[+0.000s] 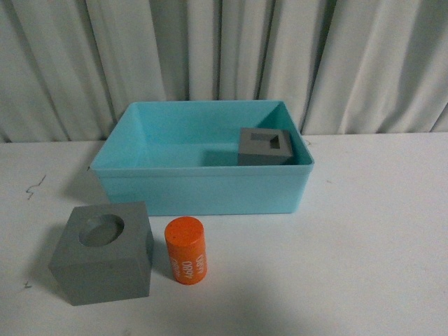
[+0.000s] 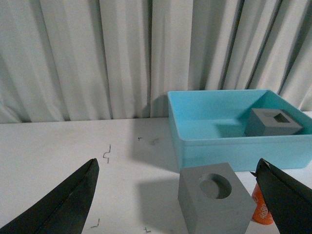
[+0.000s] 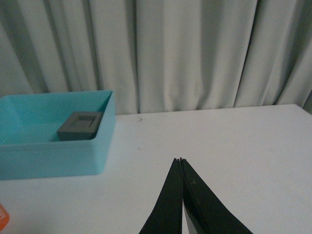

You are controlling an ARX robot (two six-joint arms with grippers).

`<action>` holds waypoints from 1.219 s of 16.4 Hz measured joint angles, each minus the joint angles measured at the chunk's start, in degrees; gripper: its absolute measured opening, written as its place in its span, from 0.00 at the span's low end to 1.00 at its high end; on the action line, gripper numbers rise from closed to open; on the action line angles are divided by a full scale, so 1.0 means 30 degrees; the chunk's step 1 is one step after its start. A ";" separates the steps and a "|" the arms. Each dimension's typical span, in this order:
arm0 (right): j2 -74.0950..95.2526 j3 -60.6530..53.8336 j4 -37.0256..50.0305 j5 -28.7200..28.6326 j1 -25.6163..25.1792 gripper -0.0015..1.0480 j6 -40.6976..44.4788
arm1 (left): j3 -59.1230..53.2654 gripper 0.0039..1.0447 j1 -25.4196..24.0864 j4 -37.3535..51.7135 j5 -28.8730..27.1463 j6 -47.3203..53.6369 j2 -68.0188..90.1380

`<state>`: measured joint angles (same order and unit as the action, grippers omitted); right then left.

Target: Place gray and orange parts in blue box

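Gray cube with the square hole (image 1: 264,145) sits inside the blue box (image 1: 203,190), right end. Round-hole cube (image 1: 103,252) and orange cylinder (image 1: 186,250) wait on the worktop (image 1: 364,245) before it — so the left pincer (image 2: 176,165) faces them wide open; the right pincer (image 3: 181,160) is closed, empty.
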<state>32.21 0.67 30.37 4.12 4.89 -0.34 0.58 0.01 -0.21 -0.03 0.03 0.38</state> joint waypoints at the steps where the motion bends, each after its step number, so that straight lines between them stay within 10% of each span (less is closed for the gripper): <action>1: -0.1093 -0.0007 -0.0663 -0.1042 -0.1457 0.02 0.0007 | 0.0000 0.94 0.0000 0.0000 -0.0007 0.0000 0.0000; 20: -1.0688 0.0080 -0.9843 -0.1341 -0.1632 0.02 0.0007 | 0.0000 0.94 0.0000 -0.0007 0.0000 0.0000 0.0000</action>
<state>0.14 0.91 0.84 0.10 -0.01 -0.32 0.58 0.01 -0.23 -0.03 0.03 0.38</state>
